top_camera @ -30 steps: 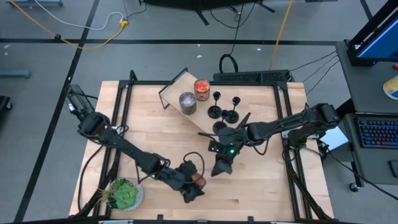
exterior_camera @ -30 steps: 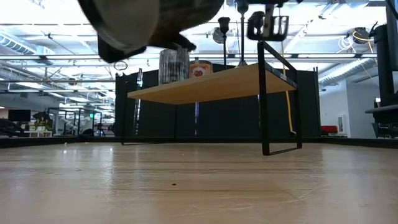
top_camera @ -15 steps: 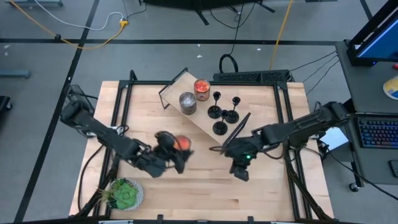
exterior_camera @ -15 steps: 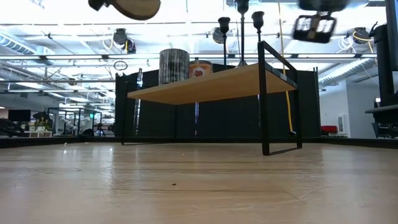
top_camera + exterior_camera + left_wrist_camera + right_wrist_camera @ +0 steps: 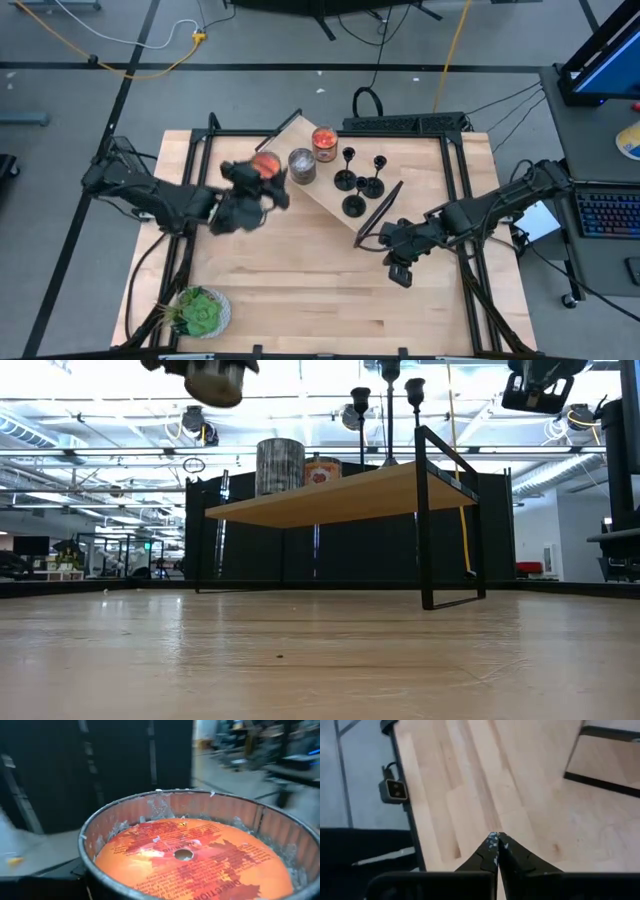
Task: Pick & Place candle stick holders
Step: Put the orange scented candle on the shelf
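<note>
Three black candle stick holders point(image 5: 346, 172) point(image 5: 374, 180) point(image 5: 354, 205) stand on their round bases on a small raised wooden shelf point(image 5: 322, 196) at the table's far middle. My left gripper point(image 5: 254, 184) is near the shelf's left end and high above the table. It is shut on a round jar with an orange-red top point(image 5: 265, 163), which fills the left wrist view point(image 5: 185, 855). My right gripper point(image 5: 398, 272) hangs shut and empty above the table, right of the shelf, also seen in the right wrist view point(image 5: 495, 841). My left gripper holds the round jar by its side wall point(image 5: 258, 175), coming at it roughly level from the table's left-near side. The wrist picture's lower edge cuts off the fingers. The jar is lifted clear of the table, its orange-red top point(image 5: 185, 855) facing up.
A grey cylindrical jar point(image 5: 301, 165) and another orange-topped jar point(image 5: 324, 143) stand on the shelf's far-left end, close to the carried jar. A green potted plant point(image 5: 200, 312) sits at the table's near left corner. Bare wood point(image 5: 300, 300) spreads across the table's near half.
My left gripper has carried the jar from the table's near edge up and toward the far edge, to the shelf's left end, tipping from pointing down to nearly level. My right gripper has drawn away from the shelf toward the table's right edge.
</note>
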`<control>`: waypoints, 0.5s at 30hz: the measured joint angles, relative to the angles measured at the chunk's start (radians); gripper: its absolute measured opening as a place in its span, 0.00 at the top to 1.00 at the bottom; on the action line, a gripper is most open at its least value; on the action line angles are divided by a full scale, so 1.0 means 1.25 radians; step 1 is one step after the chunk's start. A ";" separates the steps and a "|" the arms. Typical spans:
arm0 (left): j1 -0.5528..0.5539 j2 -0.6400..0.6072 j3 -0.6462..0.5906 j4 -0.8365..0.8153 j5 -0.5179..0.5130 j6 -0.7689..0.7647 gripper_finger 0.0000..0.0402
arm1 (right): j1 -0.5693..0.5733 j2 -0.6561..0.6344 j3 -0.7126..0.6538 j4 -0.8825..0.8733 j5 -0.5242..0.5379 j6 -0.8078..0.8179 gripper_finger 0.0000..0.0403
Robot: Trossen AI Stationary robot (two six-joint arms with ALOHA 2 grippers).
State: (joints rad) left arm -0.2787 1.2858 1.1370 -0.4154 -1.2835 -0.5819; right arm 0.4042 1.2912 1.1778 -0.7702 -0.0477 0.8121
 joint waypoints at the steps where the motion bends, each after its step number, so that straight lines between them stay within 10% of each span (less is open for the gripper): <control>1: 0.027 0.000 0.000 0.001 0.005 0.019 0.14 | 0.000 -0.002 -0.001 -0.005 0.005 0.007 1.00; 15: 0.463 0.004 0.000 0.229 0.473 0.301 0.14 | 0.003 -0.059 -0.151 0.083 0.014 0.150 1.00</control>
State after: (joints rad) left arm 0.2998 1.2911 1.1370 -0.1292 -0.6918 -0.2051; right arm 0.4075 1.2177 0.9892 -0.6665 -0.0302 0.9998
